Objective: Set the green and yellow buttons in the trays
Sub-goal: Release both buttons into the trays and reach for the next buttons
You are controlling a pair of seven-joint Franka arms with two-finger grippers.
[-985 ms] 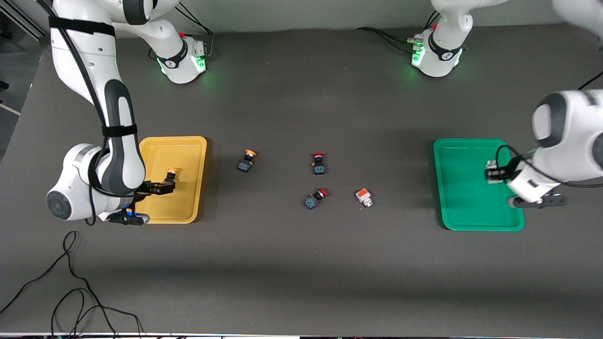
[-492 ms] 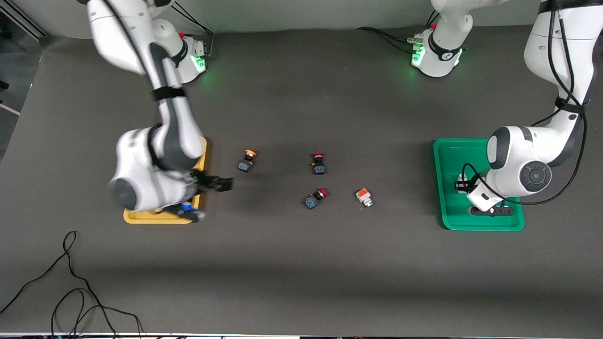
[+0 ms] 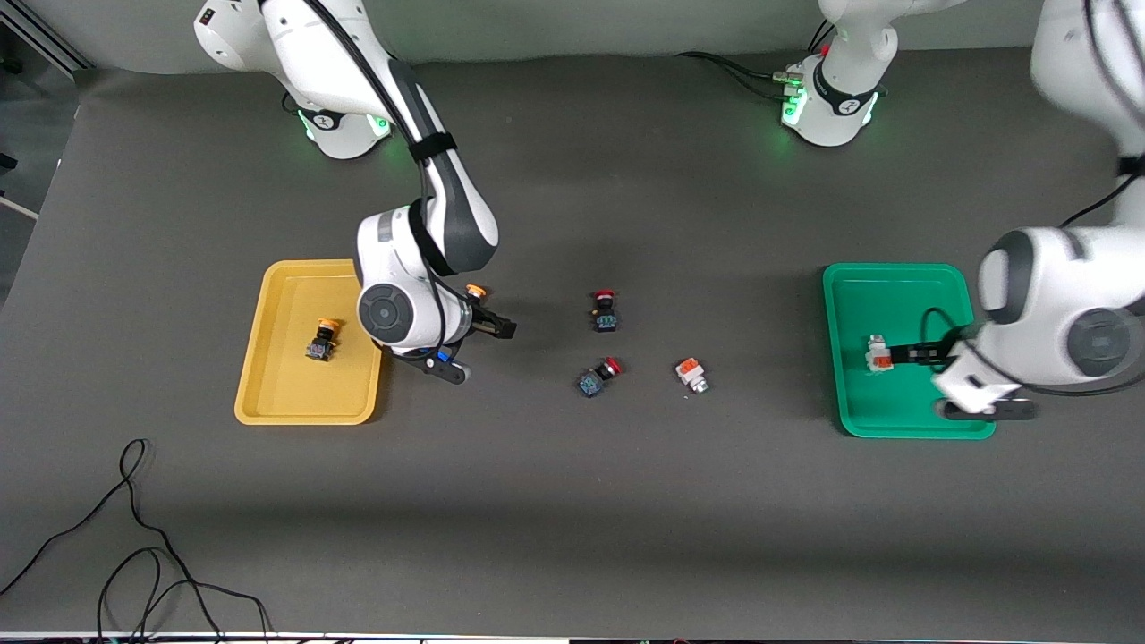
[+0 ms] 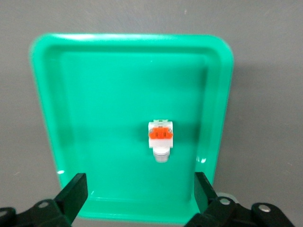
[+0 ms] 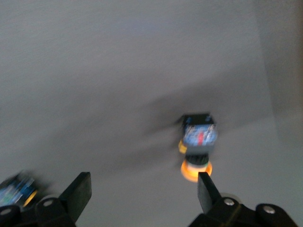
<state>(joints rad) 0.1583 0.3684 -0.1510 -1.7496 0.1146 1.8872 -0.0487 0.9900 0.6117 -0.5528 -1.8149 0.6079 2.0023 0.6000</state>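
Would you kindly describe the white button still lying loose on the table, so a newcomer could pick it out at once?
Start at the green tray at the left arm's end of the table and look toward the table's middle. The first small thing lying there is the white button, beside a red-capped button. It alone on the bare table has a white-grey body with an orange block; its neighbours are dark-bodied.

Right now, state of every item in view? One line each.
Yellow tray: holds one yellow-capped button.
Green tray: holds one white button, released.
Second yellow-capped button: on the table, loose.
Second white button: on the table, loose.
Two red-capped buttons: on the table.
Left gripper: open, over the green tray.
Right gripper: open, empty.
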